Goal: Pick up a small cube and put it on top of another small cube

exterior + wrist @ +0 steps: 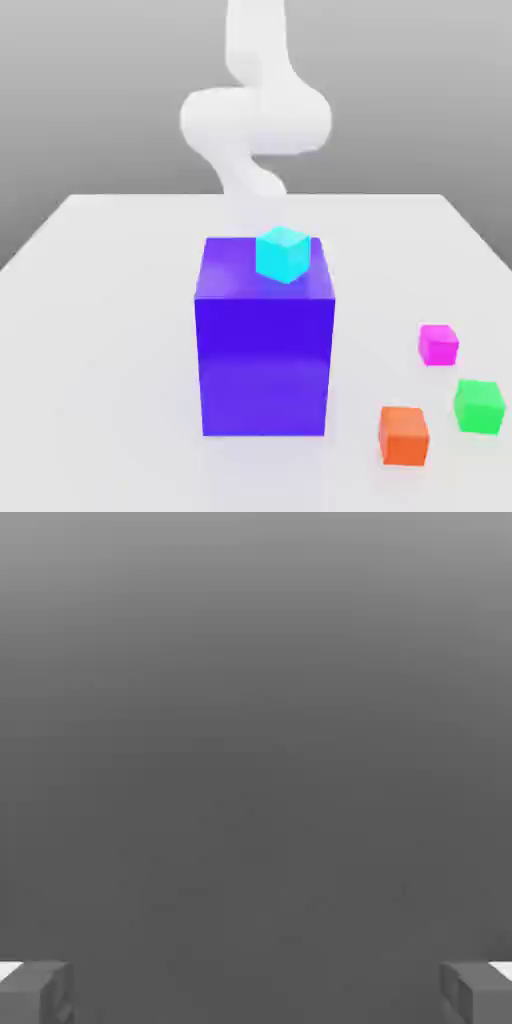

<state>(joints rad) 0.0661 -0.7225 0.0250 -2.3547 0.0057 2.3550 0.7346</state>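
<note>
The Panda gripper (256, 994) holds its two fingertips spread wide with nothing between them, as the white robot arm (256, 120) stands behind a large blue-purple block (265, 365). A cyan cube (283, 255) sits tilted atop the block. Toward the exterior view's right, a small magenta cube (438, 346), a small green cube (479, 408) and an orange cube (403, 437) rest apart on the white table (100, 350).
</note>
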